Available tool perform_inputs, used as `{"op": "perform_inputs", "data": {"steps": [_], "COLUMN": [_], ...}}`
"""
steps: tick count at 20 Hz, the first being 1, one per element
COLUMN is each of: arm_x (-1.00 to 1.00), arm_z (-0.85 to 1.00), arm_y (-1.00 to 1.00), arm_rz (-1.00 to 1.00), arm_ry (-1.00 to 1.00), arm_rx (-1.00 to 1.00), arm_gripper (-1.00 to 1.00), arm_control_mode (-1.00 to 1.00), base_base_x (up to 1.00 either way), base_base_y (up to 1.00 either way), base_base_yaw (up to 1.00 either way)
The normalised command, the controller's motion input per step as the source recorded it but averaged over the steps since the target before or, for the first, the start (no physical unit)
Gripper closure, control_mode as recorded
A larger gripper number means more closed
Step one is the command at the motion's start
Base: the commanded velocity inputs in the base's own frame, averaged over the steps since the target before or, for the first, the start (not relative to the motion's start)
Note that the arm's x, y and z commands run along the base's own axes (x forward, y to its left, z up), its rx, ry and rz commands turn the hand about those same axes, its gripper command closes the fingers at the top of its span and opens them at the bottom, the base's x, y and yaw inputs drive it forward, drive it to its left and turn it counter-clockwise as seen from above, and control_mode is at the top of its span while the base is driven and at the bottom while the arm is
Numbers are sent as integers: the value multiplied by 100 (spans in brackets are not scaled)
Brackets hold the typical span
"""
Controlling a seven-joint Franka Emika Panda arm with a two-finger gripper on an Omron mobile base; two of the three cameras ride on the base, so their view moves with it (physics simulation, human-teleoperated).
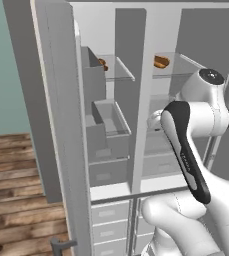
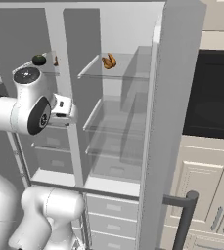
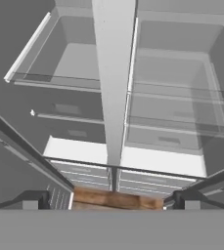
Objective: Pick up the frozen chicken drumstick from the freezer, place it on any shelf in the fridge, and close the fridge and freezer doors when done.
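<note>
I see the drumstick (image 2: pixel 109 61), golden-brown and small, lying on the top glass shelf (image 2: pixel 118 73) right of the divider (image 2: pixel 79 97), while my gripper (image 3: pixel 111 202) hangs wide and empty.

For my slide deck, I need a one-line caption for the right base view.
Franka arm faces the open fridge, both doors swung wide, a chicken drumstick resting on the top glass shelf.
</note>
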Motion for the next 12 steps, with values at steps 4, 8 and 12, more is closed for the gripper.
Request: {"op": "perform_inputs", "data": {"steps": [4, 8, 12], "arm_x": [0, 0, 0], "arm_z": [0, 0, 0], "arm_y": [0, 0, 0], "arm_rz": [0, 0, 0], "arm_ry": [0, 0, 0], "arm_rx": [0, 0, 0], "arm_gripper": [-100, -100, -100], "arm_control_mode": [100, 100, 100], "base_base_x": [0, 7, 34], "base_base_y": [44, 44, 33], "base_base_yaw": [0, 0, 0]}}
